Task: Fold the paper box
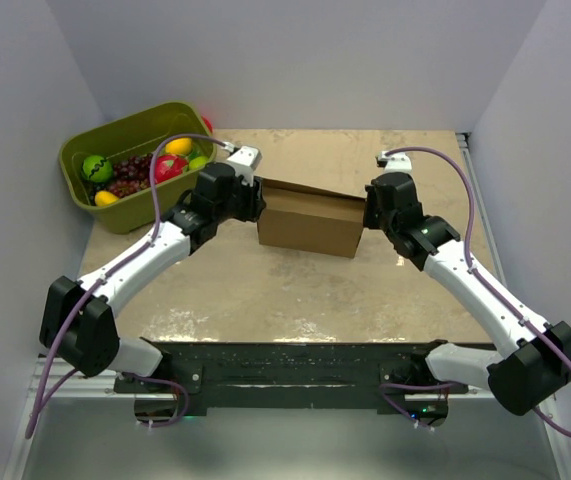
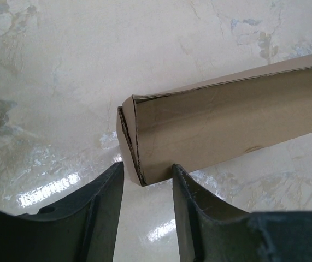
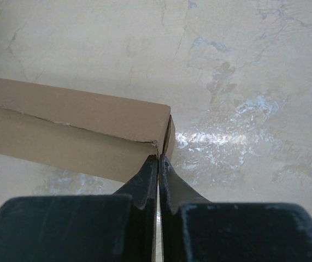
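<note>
The left fingers [image 2: 102,210] stood spread with nothing between them, while the right fingers [image 3: 146,183] were pressed together, pinching the thin cardboard edge at the box's right end. The pale marbled tabletop [image 1: 295,300] carried the paper box [image 1: 310,222] about midway between its left and right edges, somewhat toward the far side. The box lay between the two arms, with its long axis running left to right and its left end angled slightly farther away than its right. It looked still open at the top, so the folding seemed to be unfinished. From the left wrist, the box's left end corner sat just ahead of the gap between the spread fingers, at its mouth but not inside it, and the body of the box ran away to the right. From the right wrist, the shut tips appeared to meet the box's right end at the corner where a cardboard edge showed, and the box stretched off to the left. Each arm was close to its own end, and neither looked clearly nearer. Any further pressing or tucking would probably act along that left-to-right axis. An olive-green bin [image 1: 80,190] of fruit [image 1: 170,165] sat at the far left, apart from the box.
</note>
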You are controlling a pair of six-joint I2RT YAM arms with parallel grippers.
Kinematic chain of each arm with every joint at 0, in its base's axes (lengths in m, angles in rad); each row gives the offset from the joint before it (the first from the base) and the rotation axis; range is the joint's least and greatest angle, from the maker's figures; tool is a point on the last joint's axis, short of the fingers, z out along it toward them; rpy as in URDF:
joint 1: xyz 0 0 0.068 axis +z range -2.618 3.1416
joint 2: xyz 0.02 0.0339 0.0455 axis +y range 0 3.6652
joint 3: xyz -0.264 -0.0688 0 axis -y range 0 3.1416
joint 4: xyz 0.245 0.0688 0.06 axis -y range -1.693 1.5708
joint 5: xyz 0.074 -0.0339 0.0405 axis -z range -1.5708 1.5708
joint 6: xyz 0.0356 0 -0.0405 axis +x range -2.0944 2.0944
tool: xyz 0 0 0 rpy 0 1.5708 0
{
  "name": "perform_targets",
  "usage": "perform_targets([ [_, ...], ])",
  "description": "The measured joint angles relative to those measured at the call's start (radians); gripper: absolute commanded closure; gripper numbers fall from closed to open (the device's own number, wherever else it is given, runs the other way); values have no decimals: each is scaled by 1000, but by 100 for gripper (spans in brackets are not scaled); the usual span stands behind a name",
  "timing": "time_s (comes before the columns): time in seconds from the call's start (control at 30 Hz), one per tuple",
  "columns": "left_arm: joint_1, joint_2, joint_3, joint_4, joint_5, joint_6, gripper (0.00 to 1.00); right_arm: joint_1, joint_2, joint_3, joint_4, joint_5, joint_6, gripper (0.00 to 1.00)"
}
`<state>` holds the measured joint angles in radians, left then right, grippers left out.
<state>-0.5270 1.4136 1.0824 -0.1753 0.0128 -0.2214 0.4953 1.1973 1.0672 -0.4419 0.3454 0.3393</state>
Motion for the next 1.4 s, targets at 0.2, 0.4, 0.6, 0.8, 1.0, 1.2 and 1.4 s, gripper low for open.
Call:
perform_targets([
  [0.2,2,3,32,-38,5,10,65,0,0,0,0,0,0,100],
  [0.4,5,21,79,-41,5,24,76,0,0,0,0,0,0,100],
  [0.6,16,38,92,-50,4,32,97,0,0,0,0,0,-1,100],
  [0.8,17,39,92,-50,-6,32,100,0,0,0,0,0,-2,100],
  [1.0,17,18,32,27,-7,31,100,0,0,0,0,0,-2,100],
  [1.2,17,-23,-63,145,-8,14,100,1,0,0,-1,0,0,100],
  [1.4,16,-55,-143,242,-17,-6,100,10,0,-16,12,5,3,100],
])
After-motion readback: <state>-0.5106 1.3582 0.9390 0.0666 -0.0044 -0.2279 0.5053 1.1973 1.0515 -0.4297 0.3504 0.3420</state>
